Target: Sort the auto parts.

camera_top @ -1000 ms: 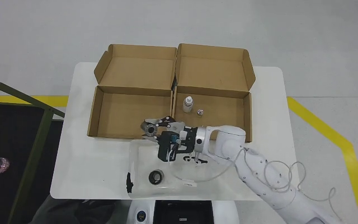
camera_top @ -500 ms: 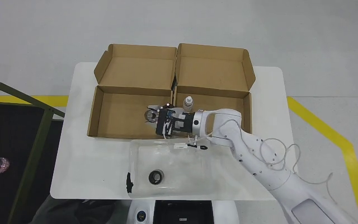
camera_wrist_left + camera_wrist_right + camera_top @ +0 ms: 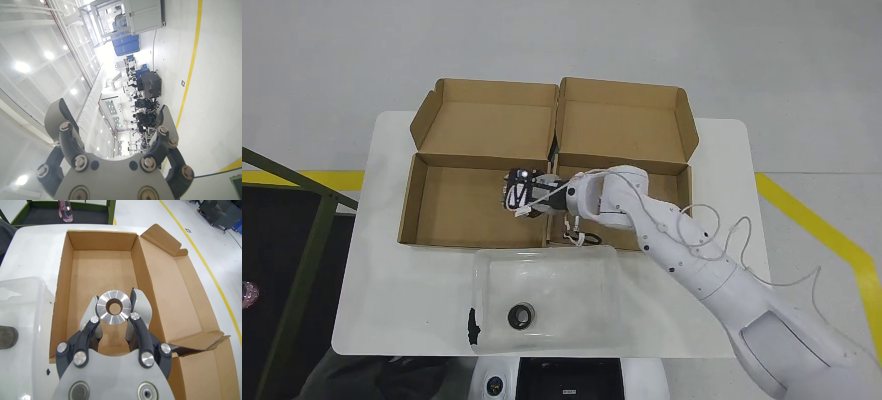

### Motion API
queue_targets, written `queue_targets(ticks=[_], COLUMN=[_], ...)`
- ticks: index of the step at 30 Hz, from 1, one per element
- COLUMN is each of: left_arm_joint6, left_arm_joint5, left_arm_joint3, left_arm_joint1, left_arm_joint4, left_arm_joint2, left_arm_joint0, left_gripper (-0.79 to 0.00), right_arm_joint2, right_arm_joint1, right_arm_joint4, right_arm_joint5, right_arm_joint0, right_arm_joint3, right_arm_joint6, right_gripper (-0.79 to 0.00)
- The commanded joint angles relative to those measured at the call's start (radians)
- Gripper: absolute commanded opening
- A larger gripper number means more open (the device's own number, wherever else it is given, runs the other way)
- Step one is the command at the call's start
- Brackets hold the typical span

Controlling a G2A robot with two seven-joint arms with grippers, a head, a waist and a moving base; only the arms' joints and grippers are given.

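My right gripper is shut on a silver metal ring with a round hole, held above the floor of the left cardboard box. From the top view the right gripper hangs over that left box, near its right wall. A dark round part and a small black piece lie in the clear plastic bin at the table's front. My left gripper is open, pointing up into the room with nothing between its fingers.
The right cardboard box stands beside the left one, both with lids folded back. The clear bin's corner sits just beside the left box. A green-framed cart stands left of the white table.
The right gripper has carried the silver ring from above the clear bin down and back to over the left cardboard box. The small bottle and metal piece in the right box are now hidden by the arm.
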Motion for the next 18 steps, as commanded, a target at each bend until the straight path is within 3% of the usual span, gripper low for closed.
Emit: queue_targets(ticks=[1, 15, 18], left_arm_joint6=[0.0, 0.0, 0.0], left_arm_joint5=[0.0, 0.0, 0.0], left_arm_joint3=[0.0, 0.0, 0.0], left_arm_joint1=[0.0, 0.0, 0.0], left_arm_joint4=[0.0, 0.0, 0.0], left_arm_joint2=[0.0, 0.0, 0.0], left_arm_joint0=[0.0, 0.0, 0.0], left_gripper=[0.0, 0.0, 0.0], right_arm_joint2=[-0.018, -0.103, -0.115], right_arm_joint1=[-0.016, -0.114, -0.131], right_arm_joint4=[0.001, 0.03, 0.022], right_arm_joint5=[0.007, -0.005, -0.003], right_arm_joint0=[0.026, 0.121, 0.137], right_arm_joint3=[0.035, 0.256, 0.283], right_arm_joint6=[0.018, 0.079, 0.098], right_gripper=[-0.785, -0.785, -0.745])
